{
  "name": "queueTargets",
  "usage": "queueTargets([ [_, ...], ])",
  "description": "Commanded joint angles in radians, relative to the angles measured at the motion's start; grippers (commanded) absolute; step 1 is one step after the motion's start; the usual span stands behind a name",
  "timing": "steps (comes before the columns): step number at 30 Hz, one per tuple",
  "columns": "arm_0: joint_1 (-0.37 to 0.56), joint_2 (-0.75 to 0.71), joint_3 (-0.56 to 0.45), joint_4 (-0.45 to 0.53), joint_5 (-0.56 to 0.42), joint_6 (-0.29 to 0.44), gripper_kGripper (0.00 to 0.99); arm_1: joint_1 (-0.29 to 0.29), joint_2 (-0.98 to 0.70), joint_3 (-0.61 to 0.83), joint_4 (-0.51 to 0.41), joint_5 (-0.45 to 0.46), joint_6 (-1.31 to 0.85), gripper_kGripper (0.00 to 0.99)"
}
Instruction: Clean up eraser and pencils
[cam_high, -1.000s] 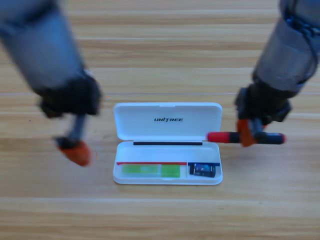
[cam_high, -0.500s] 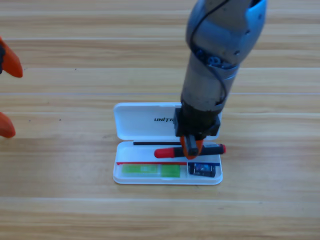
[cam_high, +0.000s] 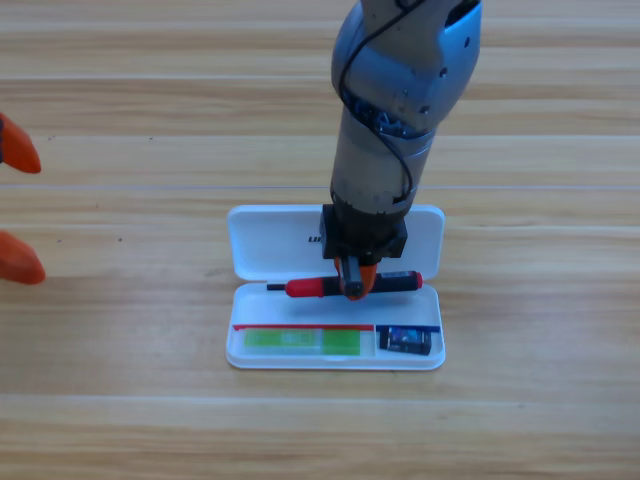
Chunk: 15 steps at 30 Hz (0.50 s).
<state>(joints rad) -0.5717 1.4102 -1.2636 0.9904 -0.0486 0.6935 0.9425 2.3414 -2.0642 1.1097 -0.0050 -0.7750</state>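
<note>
I had the right gripper (cam_high: 352, 284) closed on the black-and-red pencil (cam_high: 345, 286), holding it level over the back of the white case's (cam_high: 270, 245) tray on the worktop (cam_high: 120, 400). The green pencil (cam_high: 300, 341) and the eraser (cam_high: 405, 340) lay in the front compartments. The left gripper (cam_high: 15, 210) waited with its jaws apart at the left edge.

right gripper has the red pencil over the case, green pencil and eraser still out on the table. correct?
Not quite. The high view shows the green pencil and eraser already in the case. The right gripper does hold the red pencil over the case.
</note>
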Motion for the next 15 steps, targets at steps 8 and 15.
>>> queueTargets([
  [8, 0.021, -0.031, 0.044, -0.026, -0.011, -0.011, 0.99, 0.018, 0.068, -0.004, 0.021, -0.015, 0.028, 0.746],
  [15, 0.021, -0.031, 0.055, -0.03, -0.013, -0.009, 0.99, 0.018, 0.009, 0.015, 0.05, 0.025, 0.028, 0.968],
])
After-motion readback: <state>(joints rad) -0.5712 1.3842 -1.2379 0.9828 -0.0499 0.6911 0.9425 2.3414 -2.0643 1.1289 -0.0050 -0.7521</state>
